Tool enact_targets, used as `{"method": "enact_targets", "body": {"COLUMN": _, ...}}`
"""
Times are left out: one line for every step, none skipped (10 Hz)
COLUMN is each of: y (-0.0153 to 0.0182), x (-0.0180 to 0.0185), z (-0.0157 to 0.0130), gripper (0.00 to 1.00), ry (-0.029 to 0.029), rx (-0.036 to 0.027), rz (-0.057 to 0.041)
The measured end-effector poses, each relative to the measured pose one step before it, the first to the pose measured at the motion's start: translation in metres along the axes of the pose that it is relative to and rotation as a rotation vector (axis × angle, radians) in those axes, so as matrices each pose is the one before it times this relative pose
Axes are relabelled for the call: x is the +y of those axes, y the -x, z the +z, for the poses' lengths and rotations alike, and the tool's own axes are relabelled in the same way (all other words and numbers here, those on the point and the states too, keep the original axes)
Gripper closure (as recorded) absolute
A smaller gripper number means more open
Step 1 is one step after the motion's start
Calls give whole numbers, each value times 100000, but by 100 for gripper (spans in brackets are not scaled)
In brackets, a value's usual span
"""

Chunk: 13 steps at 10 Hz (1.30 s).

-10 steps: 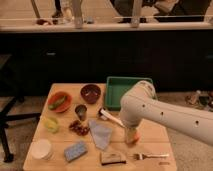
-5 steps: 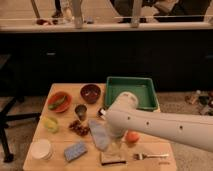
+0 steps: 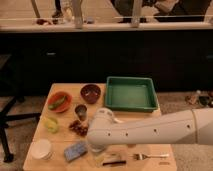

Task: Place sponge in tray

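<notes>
Since the earlier frame the white arm (image 3: 150, 131) has swung further left and nearer, so its rounded wrist end now sits over the near middle of the wooden surface (image 3: 64, 131). It reaches in from the right edge, crossing the near half.

Biggest of the things on that surface is the green tray (image 3: 131, 94), at the far right; nothing shows inside it. An orange plate (image 3: 59, 101) with something green on it lies at the far left. A dark red bowl (image 3: 91, 93) stands between that plate and the tray, just left of the tray. A white round container (image 3: 41, 148) sits at the near left corner.

The blue-grey sponge (image 3: 75, 150) lies flat on the surface near the front edge, right of the white container and well apart from the tray. The tool (image 3: 96, 148) seems to hang below the wrist, just right of the sponge and mostly hidden by the arm. It is spread wide and holds nothing; the sponge lies free.

A small metal cup (image 3: 81, 111) stands upright near the red bowl. A fork (image 3: 150, 156) lies at the near right.
</notes>
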Motion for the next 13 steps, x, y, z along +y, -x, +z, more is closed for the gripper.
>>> {"method": "enact_targets", "body": {"y": 1208, "x": -575, "z": 986, "gripper": 20, "ry": -92, "rx": -301, "rz": -1724}}
{"method": "enact_targets", "body": {"y": 1070, "x": -627, "z": 905, "gripper": 20, "ry": 146, "rx": -83, "rz": -1426}}
{"method": "enact_targets", "body": {"y": 919, "x": -651, "z": 706, "gripper": 20, "ry": 153, "rx": -88, "rz": -1218}}
{"method": "enact_targets", "body": {"y": 561, "x": -566, "z": 522, "gripper": 20, "ry": 97, "rx": 33, "rz": -1078}}
{"method": "enact_targets", "body": {"y": 137, "x": -342, "z": 269, "gripper": 20, "ry": 38, "rx": -25, "rz": -323}}
{"method": "enact_targets", "body": {"y": -61, "x": -636, "z": 352, "gripper": 20, "ry": -116, "rx": -204, "rz": 308}}
{"method": "enact_targets", "body": {"y": -239, "x": -389, "z": 111, "gripper": 20, "ry": -175, "rx": -249, "rz": 398}}
{"method": "enact_targets", "body": {"y": -271, "x": -337, "z": 121, "gripper": 20, "ry": 21, "rx": -811, "rz": 805}}
{"method": "enact_targets", "body": {"y": -663, "x": -637, "z": 168, "gripper": 20, "ry": -250, "rx": -1293, "rz": 1518}}
{"method": "enact_targets", "body": {"y": -384, "x": -396, "z": 230, "gripper": 20, "ry": 27, "rx": -1721, "rz": 1299}}
{"method": "enact_targets", "body": {"y": -297, "x": -202, "z": 170, "gripper": 20, "ry": 57, "rx": -849, "rz": 911}}
{"method": "enact_targets", "body": {"y": -203, "x": -53, "z": 285, "gripper": 20, "ry": 371, "rx": -901, "rz": 767}}
{"method": "enact_targets", "body": {"y": -179, "x": 34, "z": 472, "gripper": 20, "ry": 791, "rx": -937, "rz": 669}}
